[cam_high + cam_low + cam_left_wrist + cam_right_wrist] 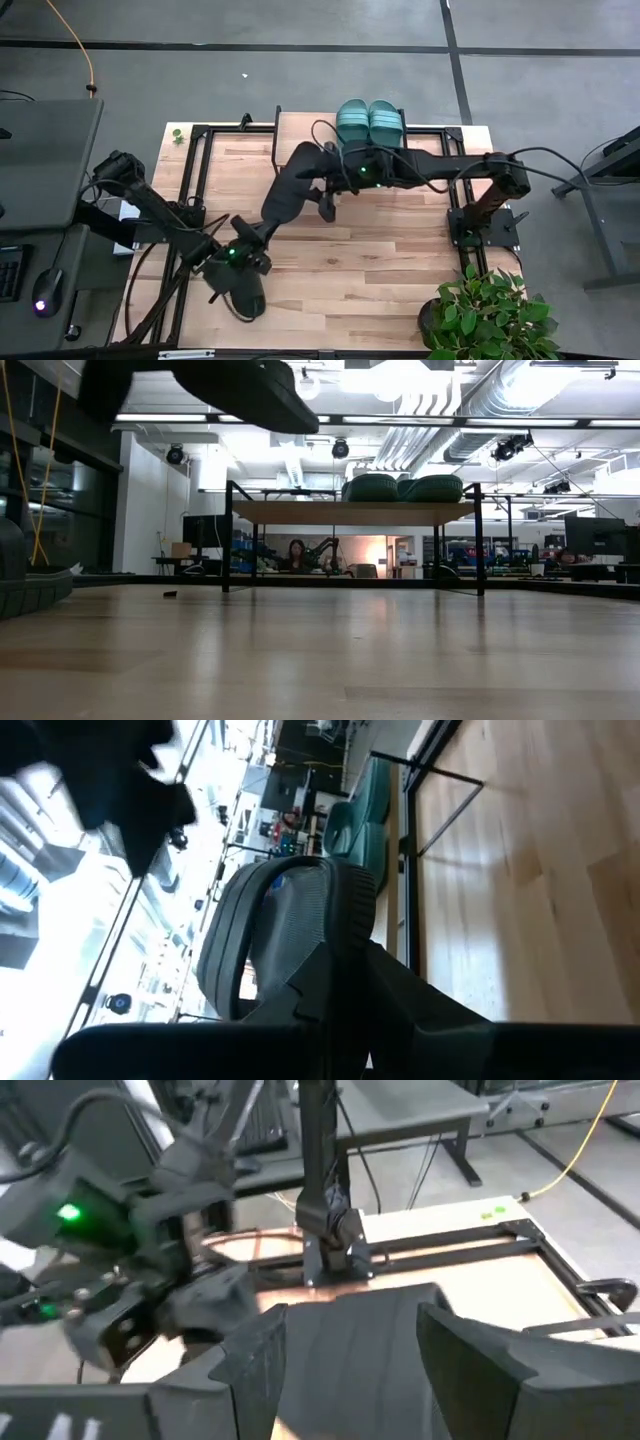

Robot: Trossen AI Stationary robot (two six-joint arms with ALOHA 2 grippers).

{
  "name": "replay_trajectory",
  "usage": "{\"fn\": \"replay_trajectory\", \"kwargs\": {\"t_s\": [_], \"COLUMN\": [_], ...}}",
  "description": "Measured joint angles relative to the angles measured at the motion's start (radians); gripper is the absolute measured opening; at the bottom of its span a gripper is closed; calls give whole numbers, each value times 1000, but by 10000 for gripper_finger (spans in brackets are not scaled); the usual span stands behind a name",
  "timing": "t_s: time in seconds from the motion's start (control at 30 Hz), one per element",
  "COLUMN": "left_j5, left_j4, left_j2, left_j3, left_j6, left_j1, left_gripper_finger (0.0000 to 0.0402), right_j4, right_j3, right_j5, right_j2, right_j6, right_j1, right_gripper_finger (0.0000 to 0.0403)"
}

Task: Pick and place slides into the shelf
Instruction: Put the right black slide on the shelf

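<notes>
Two teal slides (370,121) (402,488) lie side by side on the shelf (300,128) (340,513), on its plank top. A black slide (284,188) (240,390) hangs in the air over the table's middle, with my left gripper (243,243) shut on it. My right gripper (326,203) (350,1365) is open beside that slide's far end. In the right wrist view the dark slide (350,1325) shows between its fingers; whether they touch, I cannot tell. Another black slide (246,292) (25,595) lies on the table near the front edge. My left gripper holds the black slide by its near end (335,970), level and slanting in from the table's near left, along its length. The fingers themselves hide the exact spot. The slide is lifted clear and reaches away toward the shelf, its ribbed strap (290,915) turned sideways.
A potted plant (490,315) stands at the table's near right corner. Black frame bars (200,170) run along the table's left side. A desk with a mouse (40,305) is beyond the left edge. Bare wood (380,260) lies in front of the shelf.
</notes>
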Motion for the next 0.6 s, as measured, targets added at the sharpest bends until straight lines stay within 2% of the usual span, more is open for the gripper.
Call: {"fn": "replay_trajectory", "kwargs": {"t_s": [0.3,0.6], "left_j5": [79,226], "left_j4": [-10,-9], "left_j2": [0,0], "left_j3": [0,0], "left_j6": [-1,19], "left_j1": [138,261], "left_gripper_finger": [25,26], "right_j4": [-159,-241], "right_j3": [0,0], "right_j5": [156,289], "right_j2": [-24,-24], "right_j6": [-25,-33], "right_j1": [107,214], "right_gripper_finger": [210,210]}}
